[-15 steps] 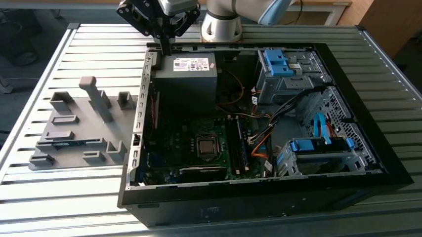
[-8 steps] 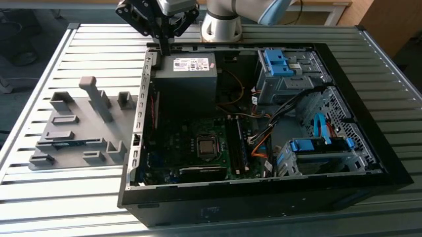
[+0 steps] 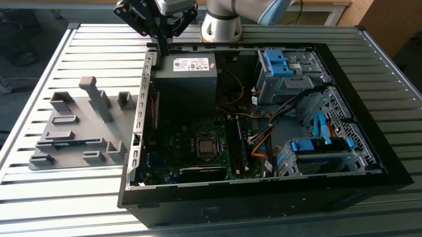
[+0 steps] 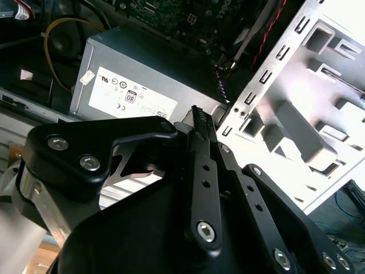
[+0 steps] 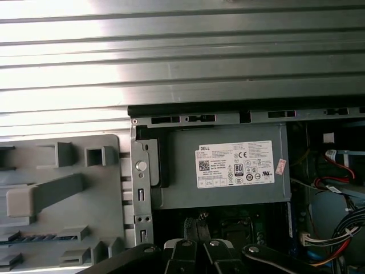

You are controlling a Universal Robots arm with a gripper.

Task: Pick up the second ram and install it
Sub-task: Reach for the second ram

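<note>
Exterior view: the gripper has its jaws closed on nothing and hangs at the far corner of the open PC case, beside the power supply. The second ram lies untouched in the grey holder tray near the table's edge at the exterior view's left. Judgement: pick-up and install both remain. The white label on the power supply bears print, not transcribed.

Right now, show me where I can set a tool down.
Bare slatted metal table borders the grey plastic holder tray on the exterior view's left and nearer the camera. Inside the open black computer case, cables and drive cages crowd everything.
</note>
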